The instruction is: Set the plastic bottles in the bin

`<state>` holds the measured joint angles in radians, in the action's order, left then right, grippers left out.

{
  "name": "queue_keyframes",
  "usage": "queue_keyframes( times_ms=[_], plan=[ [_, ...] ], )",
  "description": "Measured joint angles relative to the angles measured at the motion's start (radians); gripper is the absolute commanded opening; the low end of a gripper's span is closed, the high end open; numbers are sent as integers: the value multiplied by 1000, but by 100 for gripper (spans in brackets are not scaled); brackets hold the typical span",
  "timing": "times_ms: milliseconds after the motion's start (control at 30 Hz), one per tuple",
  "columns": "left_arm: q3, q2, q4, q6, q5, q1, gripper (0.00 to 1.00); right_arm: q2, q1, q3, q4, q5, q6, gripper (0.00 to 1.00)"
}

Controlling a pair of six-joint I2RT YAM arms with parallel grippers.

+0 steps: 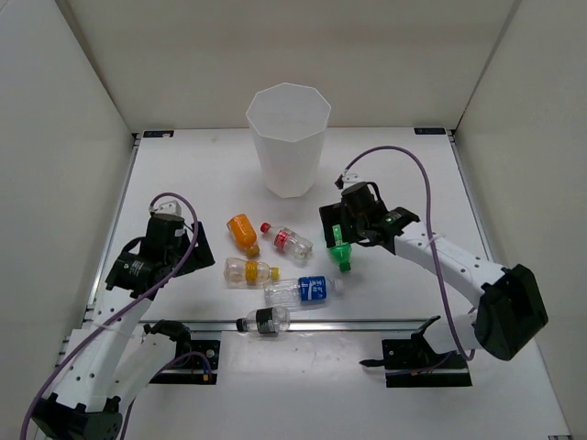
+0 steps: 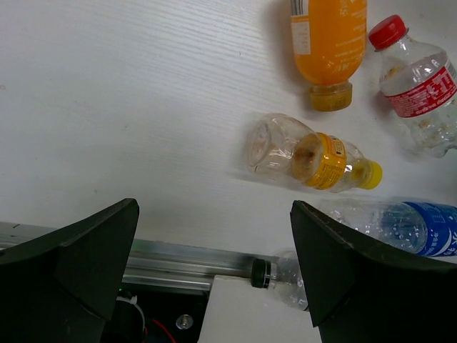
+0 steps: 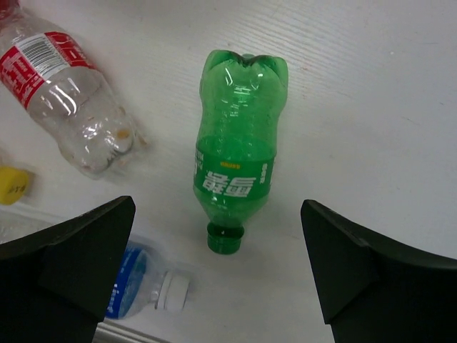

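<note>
The desk (image 1: 202, 174) was white with a faint grain, boxed in by plain pale walls (image 1: 275, 55) on three sides, and a metal rail (image 1: 367, 323) ran across its near edge between the two arm bases.

The left fingers (image 2: 71, 264) stood wide open over the near left part of the desk, holding nothing. The right fingers (image 3: 64, 257) were also spread wide and empty. In the wrist view, the green bottle (image 3: 235, 157) lay on the desk between them, clear of both, with its cap pointing toward the camera.

Nearest, at the rail, lay the clear bottle with the black band (image 1: 263, 321). Just beyond it was the clear bottle with the blue label (image 1: 301, 290), then the clear bottle with the yellow cap (image 1: 249, 270) and yellow label. Farther on lay the clear bottle with the red label (image 1: 286, 240) and red cap, and beside it the orange bottle (image 1: 243, 232).

All of the bottles were small and lay on their sides in a loose cluster at mid-desk, outside the bin (image 1: 288, 137). The bin stood upright at the far middle of the desk, apart from the cluster. It was tall, white and translucent, with a many-sided rim, and narrowed toward its foot.

There were six bottles, one bin and two arms.
</note>
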<state>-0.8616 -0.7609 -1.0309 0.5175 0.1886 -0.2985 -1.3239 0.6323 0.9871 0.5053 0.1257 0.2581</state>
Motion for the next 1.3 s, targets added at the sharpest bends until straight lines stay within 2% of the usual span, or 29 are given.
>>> queue_keyframes(
  times_ms=[167,300,400,467,500,567,600,667,767,800,900,1067,1233,1300],
  plan=[
    [6,9,-8,8,-11,-4,99,-103,9,-32,-110,58,32,99],
    [21,26,-2,11,-27,-7,99,-168,8,-86,-210,104,39,94],
    [28,30,7,16,-41,-13,99,-237,7,-102,-261,123,44,84],
    [37,34,11,20,-48,-17,98,-279,7,-105,-282,129,47,63],
    [40,35,11,22,-52,-19,99,-291,7,-107,-288,132,43,60],
    [47,35,15,24,-57,-20,99,-302,7,-108,-293,140,44,45],
    [50,36,16,26,-60,-20,99,-302,7,-108,-296,143,45,30],
    [53,36,18,26,-66,-20,98,-301,7,-98,-288,149,37,22],
    [58,35,24,27,-70,-19,99,-282,7,-37,-221,154,10,24],
    [63,36,29,27,-70,-18,99,-266,4,1,-193,155,-6,27],
    [71,32,32,28,-73,-15,98,-222,-8,172,-135,144,-58,19],
    [82,14,60,35,-85,-13,99,-240,-49,626,-108,87,-166,19],
    [84,-24,87,52,-101,-11,99,-446,-66,1120,-125,61,-281,21],
    [84,-37,102,60,-103,-10,99,-542,-66,1236,-155,48,-311,22]
  ],
)
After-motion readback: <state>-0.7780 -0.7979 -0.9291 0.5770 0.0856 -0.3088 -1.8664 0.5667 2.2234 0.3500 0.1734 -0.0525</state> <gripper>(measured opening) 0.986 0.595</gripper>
